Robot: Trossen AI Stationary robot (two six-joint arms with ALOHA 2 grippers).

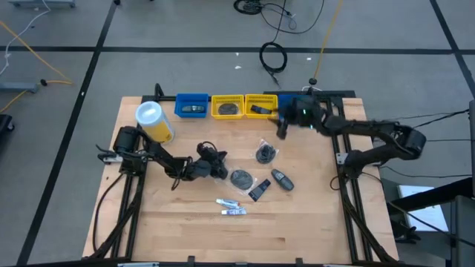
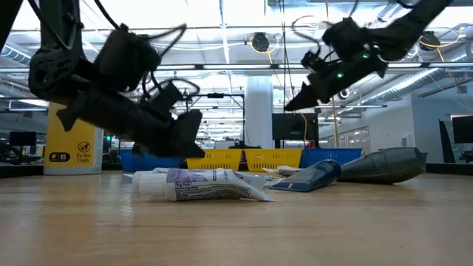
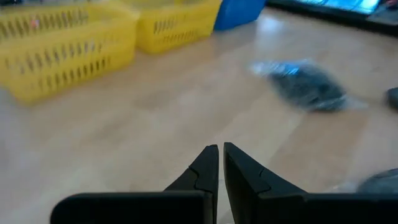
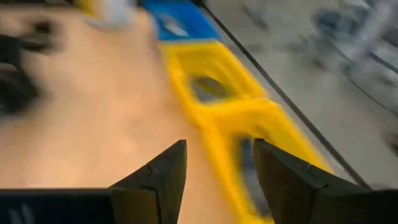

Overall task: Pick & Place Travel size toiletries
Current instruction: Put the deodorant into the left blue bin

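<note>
Several travel toiletries lie on the wooden table: a wrapped dark disc (image 1: 266, 152) (image 3: 305, 84), a second disc (image 1: 240, 178), a small dark bottle (image 1: 258, 190) (image 2: 314, 176), a grey teardrop-shaped item (image 1: 282, 179) (image 2: 384, 164) and two white tubes (image 1: 231, 206) (image 2: 199, 185). My left gripper (image 1: 220, 169) (image 3: 221, 155) is shut and empty. It hovers just left of the second disc. My right gripper (image 1: 282, 130) (image 4: 217, 168) is open and empty. It is raised above the table's far side, next to the yellow bins (image 4: 230, 106).
A row of bins stands along the far edge: blue (image 1: 191, 105), yellow (image 1: 228, 106), yellow (image 1: 260, 106) and a blue one (image 1: 295, 100) partly under the right arm. Each of the first three holds an item. A large yellow canister (image 1: 154, 120) stands at the far left.
</note>
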